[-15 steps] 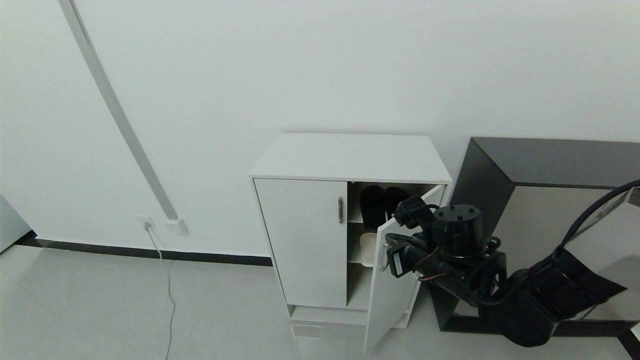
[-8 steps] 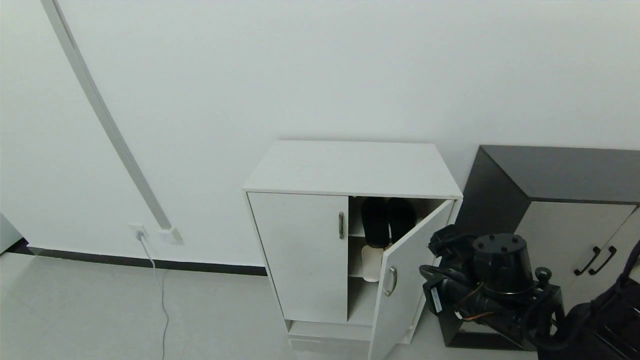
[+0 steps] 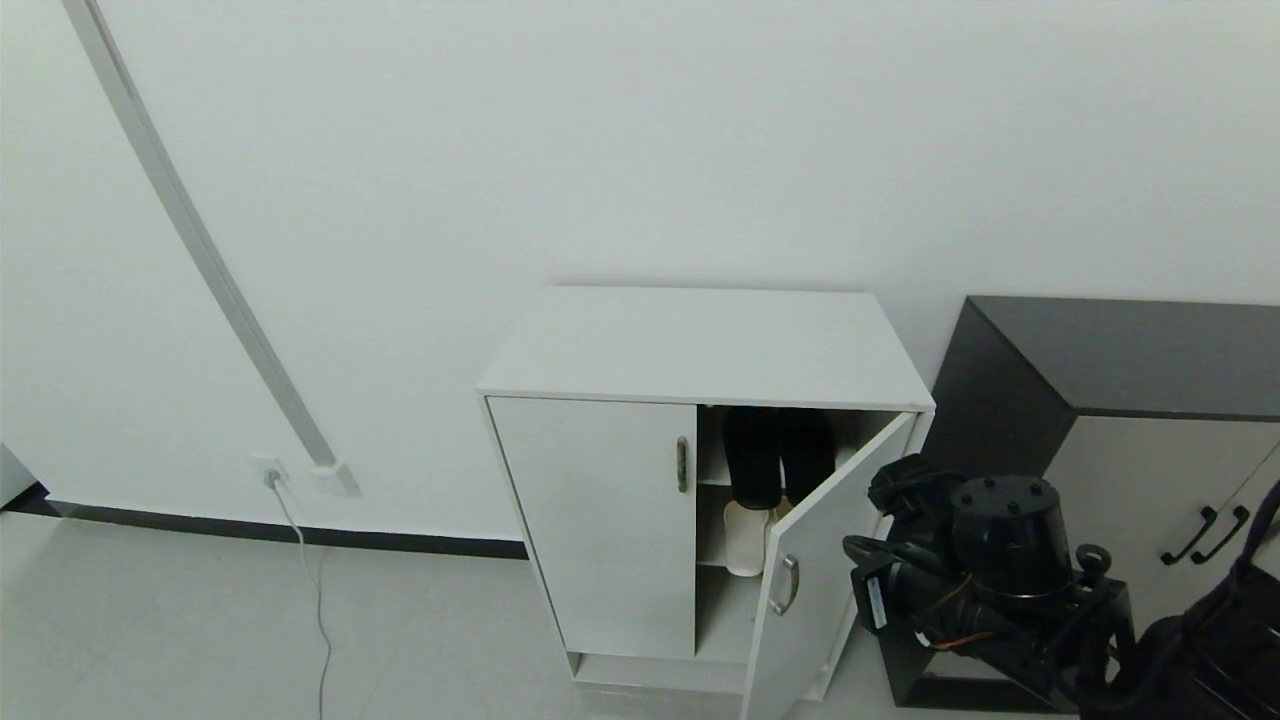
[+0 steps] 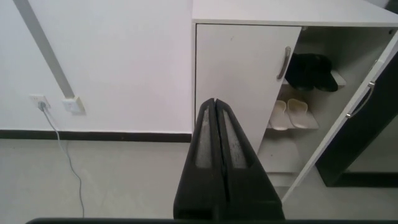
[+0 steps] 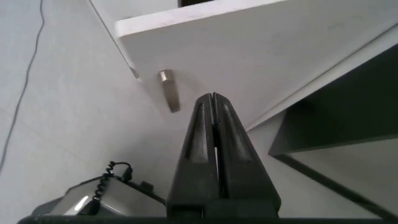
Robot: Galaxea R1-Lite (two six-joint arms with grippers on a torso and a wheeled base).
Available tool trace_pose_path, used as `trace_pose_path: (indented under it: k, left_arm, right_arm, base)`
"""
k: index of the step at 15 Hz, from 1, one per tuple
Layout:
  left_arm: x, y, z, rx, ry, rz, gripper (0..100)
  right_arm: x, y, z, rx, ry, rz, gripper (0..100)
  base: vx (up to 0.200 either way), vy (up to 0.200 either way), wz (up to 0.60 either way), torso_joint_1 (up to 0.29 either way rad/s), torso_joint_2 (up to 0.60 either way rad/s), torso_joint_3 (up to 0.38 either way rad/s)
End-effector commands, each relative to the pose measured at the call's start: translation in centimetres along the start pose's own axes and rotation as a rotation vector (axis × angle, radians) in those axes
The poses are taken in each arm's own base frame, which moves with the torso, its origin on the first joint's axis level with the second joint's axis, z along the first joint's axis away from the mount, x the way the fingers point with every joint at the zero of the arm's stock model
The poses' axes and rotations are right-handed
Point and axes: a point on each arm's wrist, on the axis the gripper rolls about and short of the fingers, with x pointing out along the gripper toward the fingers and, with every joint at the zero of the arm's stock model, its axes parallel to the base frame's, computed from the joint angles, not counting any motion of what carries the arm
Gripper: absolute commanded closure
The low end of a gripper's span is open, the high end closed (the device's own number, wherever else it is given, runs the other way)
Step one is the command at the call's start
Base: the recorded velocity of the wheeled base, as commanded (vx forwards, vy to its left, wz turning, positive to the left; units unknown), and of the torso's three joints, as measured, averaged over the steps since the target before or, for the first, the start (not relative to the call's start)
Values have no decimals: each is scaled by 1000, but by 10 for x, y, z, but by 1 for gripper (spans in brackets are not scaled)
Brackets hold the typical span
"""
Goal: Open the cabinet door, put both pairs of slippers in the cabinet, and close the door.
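The white cabinet [image 3: 700,345] stands against the wall with its left door shut and its right door [image 3: 820,560] ajar. A black pair of slippers [image 3: 775,450] lies on the top shelf, and a white pair [image 3: 745,525] on the shelf below. My right arm [image 3: 980,570] is beside the door's outer face. My right gripper [image 5: 213,96] is shut with nothing in it, its tips close to the door panel [image 5: 261,56] near the handle [image 5: 169,93]. My left gripper [image 4: 215,102] is shut and empty, well back from the cabinet, facing the left door.
A dark cabinet [image 3: 1120,350] with grey doors stands right beside the white one. A wall socket [image 3: 268,470] with a cable trailing over the floor sits to the left, below a slanted conduit. There is open floor in front and to the left.
The head view has shifted. The right door is still ajar, and my right arm has come round to its outer face.
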Motion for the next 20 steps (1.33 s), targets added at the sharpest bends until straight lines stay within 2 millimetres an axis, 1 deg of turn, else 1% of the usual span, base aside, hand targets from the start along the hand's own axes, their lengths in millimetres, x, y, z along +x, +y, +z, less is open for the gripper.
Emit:
trace_pose_path:
  k: [1, 5, 10, 12, 13, 14, 20]
  left_arm:
    - [0, 0, 0, -1, 0, 0, 100]
    - [0, 0, 0, -1, 0, 0, 100]
    - [0, 0, 0, -1, 0, 0, 100]
    - [0, 0, 0, -1, 0, 0, 100]
    - [0, 0, 0, -1, 0, 0, 100]
    - [0, 0, 0, -2, 0, 0, 100]
    - [0, 0, 0, -2, 0, 0, 100]
  right_arm:
    - [16, 3, -4, 8, -8, 3, 100]
    - [44, 6, -2, 18, -29, -8, 100]
    - [75, -6, 2, 40, -54, -51, 100]
    - [87, -7, 5, 46, -70, -59, 100]
    - [87, -7, 5, 46, -70, -59, 100]
    - [98, -7, 5, 47, -81, -62, 100]
    - [124, -8, 11, 59, -126, -74, 100]
  base:
    - [0, 0, 0, 0, 0, 0]
    - [0, 0, 0, 0, 0, 0]
    - [0, 0, 0, 0, 0, 0]
    - [0, 0, 0, 0, 0, 0]
    - [0, 0, 0, 0, 0, 0]
    - [0, 0, 0, 0, 0, 0]
    - [0, 0, 0, 0, 0, 0]
